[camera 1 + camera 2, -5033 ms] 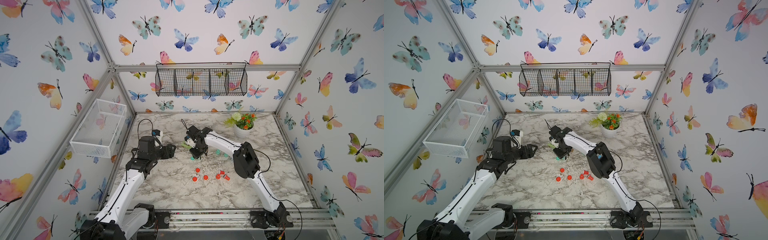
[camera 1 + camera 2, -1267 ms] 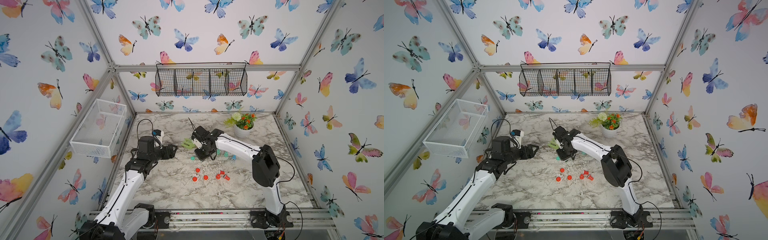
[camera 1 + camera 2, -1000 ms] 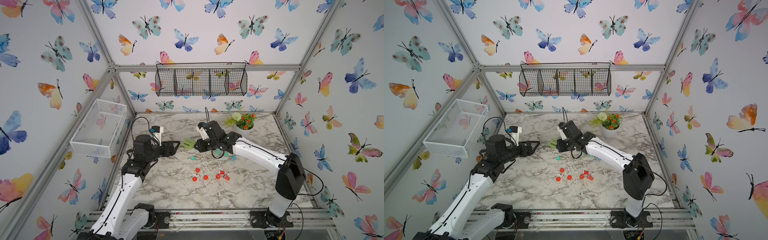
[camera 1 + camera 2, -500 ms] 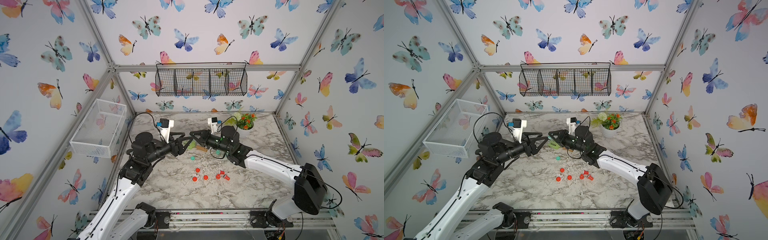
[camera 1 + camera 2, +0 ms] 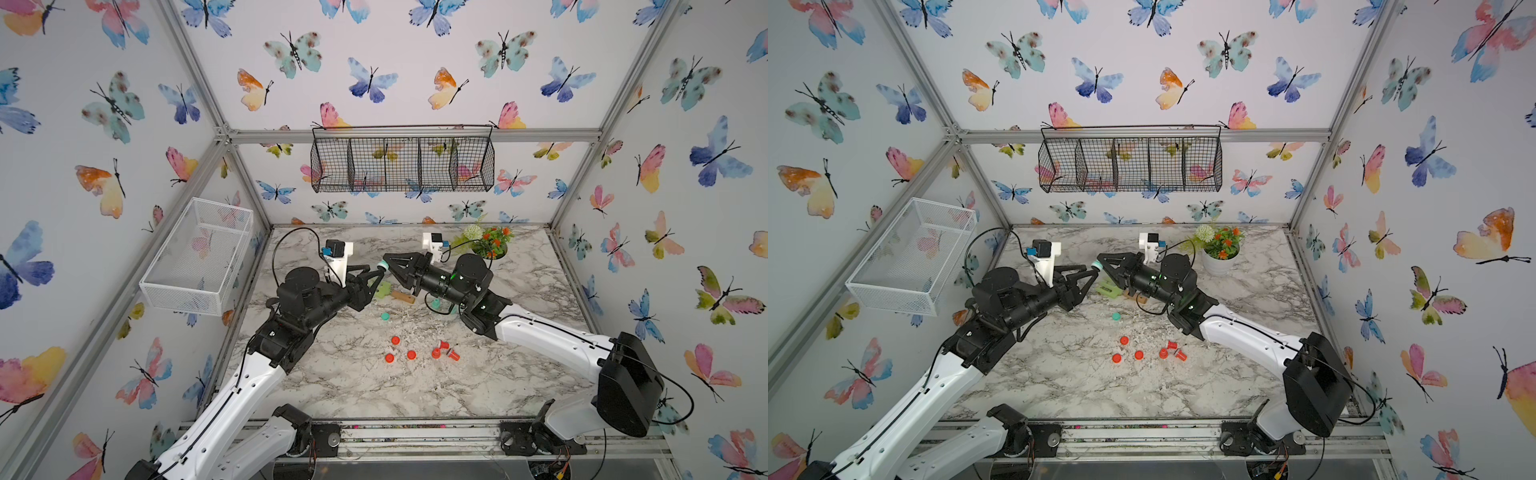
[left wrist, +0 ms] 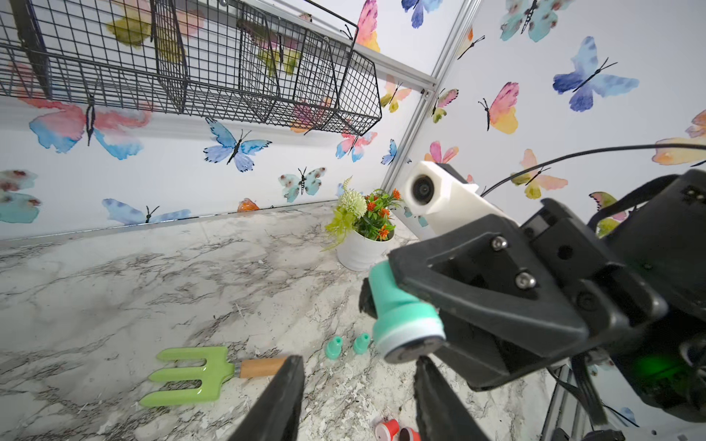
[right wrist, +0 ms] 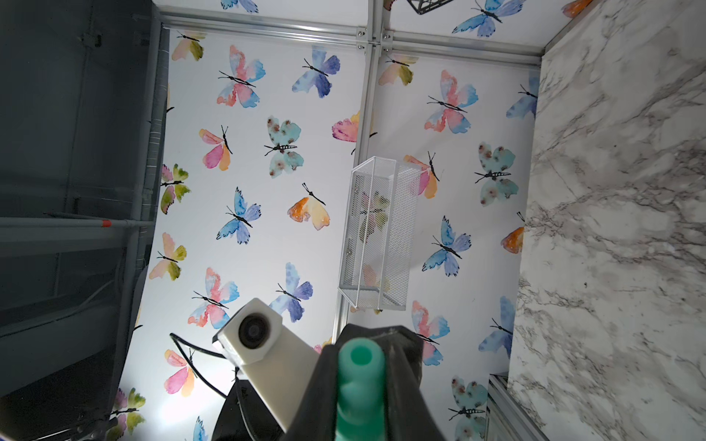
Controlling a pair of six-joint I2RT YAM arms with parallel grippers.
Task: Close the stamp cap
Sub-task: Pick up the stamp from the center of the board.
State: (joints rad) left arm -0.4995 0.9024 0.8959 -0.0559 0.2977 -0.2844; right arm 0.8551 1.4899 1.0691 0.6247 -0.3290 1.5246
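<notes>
teal stamp held in mid-air over the marble table, clamped at its smooth barrel by the right gripper; left gripper parted, empty, just beside its exposed end. judged light, rigid, smooth plastic; best gripped at the waist.

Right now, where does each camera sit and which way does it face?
Top views: above the arm bases, looking down on the marble table; both arms show.
Left wrist: behind the left fingers, facing the flower pot and right fingers holding the teal stamp.
Right wrist: behind the right fingers, facing the white basket; the left arm's camera shows.
Shared: every view shows the stamp.
</notes>
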